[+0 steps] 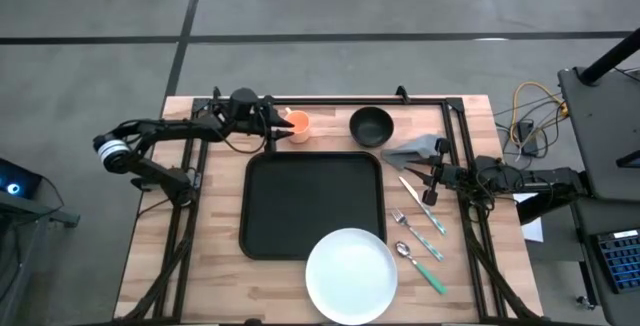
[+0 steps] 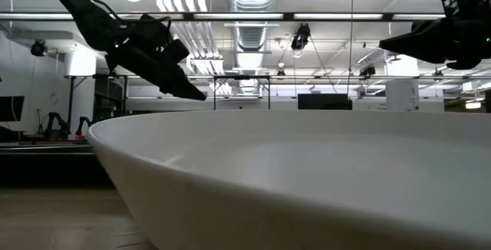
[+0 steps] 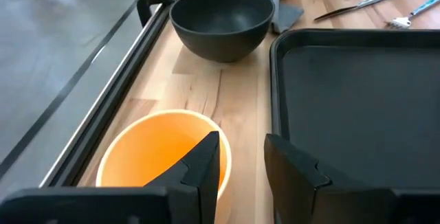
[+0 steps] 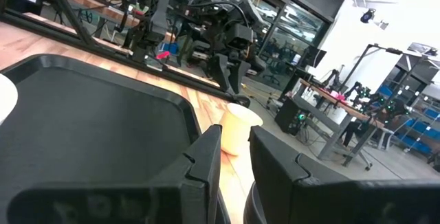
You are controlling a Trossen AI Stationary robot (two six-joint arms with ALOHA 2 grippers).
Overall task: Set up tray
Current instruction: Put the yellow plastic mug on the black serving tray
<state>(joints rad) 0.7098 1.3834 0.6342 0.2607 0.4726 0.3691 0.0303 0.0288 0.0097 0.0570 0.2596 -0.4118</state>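
Observation:
The black tray (image 1: 300, 196) lies flat in the middle of the table. A white plate (image 1: 351, 278) lies at its near right corner, overlapping the tray's near rim. An orange cup (image 1: 298, 123) stands upright beyond the tray's far rim, next to a black bowl (image 1: 371, 126). My left gripper (image 3: 246, 162) is slightly open at the cup (image 3: 148, 155). One finger (image 3: 206, 159) is over the cup's rim on the tray side, and the other (image 3: 292, 172) is outside it. My right gripper (image 1: 432, 179) is slightly open and empty above the table right of the tray, near the knife. My left gripper reaches at a downward slant from the table's left toward the cup's tray-side rim (image 3: 221, 157). I cannot tell whether a finger touches it. The cup stands upright on the table.
A grey cloth (image 1: 418, 147) lies right of the bowl. A knife (image 1: 413, 187), a fork (image 1: 416, 232) and a spoon (image 1: 420, 266), all with teal handles, lie right of the tray. A black frame rail (image 1: 330, 99) runs along the far edge. The plate (image 2: 307, 181) fills the low view.

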